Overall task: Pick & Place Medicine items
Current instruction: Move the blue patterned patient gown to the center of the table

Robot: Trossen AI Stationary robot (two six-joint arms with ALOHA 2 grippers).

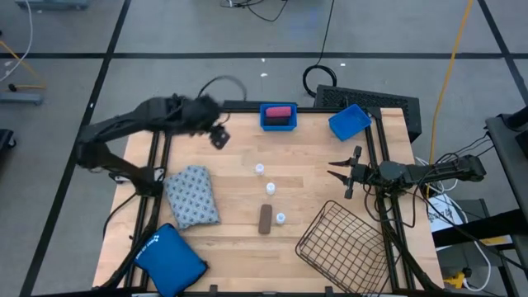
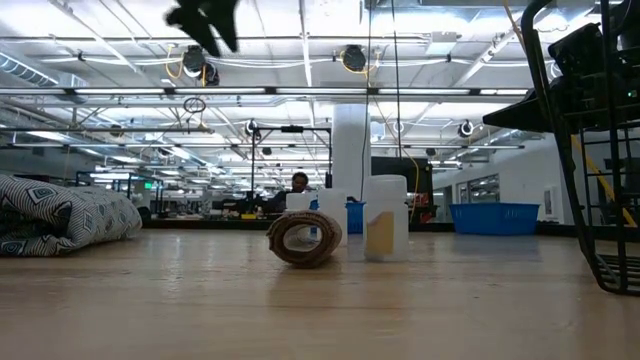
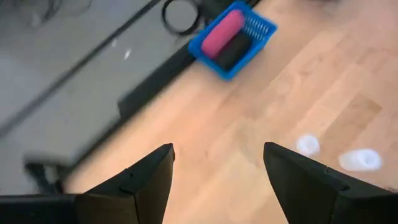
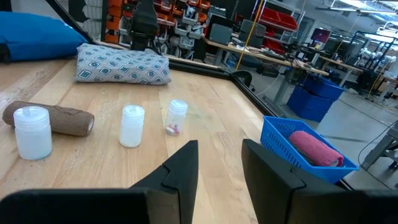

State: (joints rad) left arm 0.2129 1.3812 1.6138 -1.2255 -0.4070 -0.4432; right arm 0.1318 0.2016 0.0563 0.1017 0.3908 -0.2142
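Observation:
A pink bandage roll and a black one (image 3: 236, 51) lie in a small blue basket (image 3: 231, 36) at the table's far edge. A brown bandage roll (image 1: 265, 219) lies on its side mid-table, with three white vials (image 1: 259, 168) (image 1: 270, 188) (image 1: 280, 218) standing around it. The grey-blue patterned pack (image 1: 191, 195) lies flat toward the left. My left gripper (image 1: 219, 136) hangs open, high above the far-left part of the table, left of the basket. My right gripper (image 1: 341, 176) is open and low at the right side, pointing toward the vials (image 4: 132, 124).
A second blue basket (image 1: 349, 121) sits tilted at the far right corner. A wire basket (image 1: 342, 243) lies at the near right. The large plain blue pouch (image 1: 169, 257) rests at the near left corner. Bare wood lies between the vials and my right gripper.

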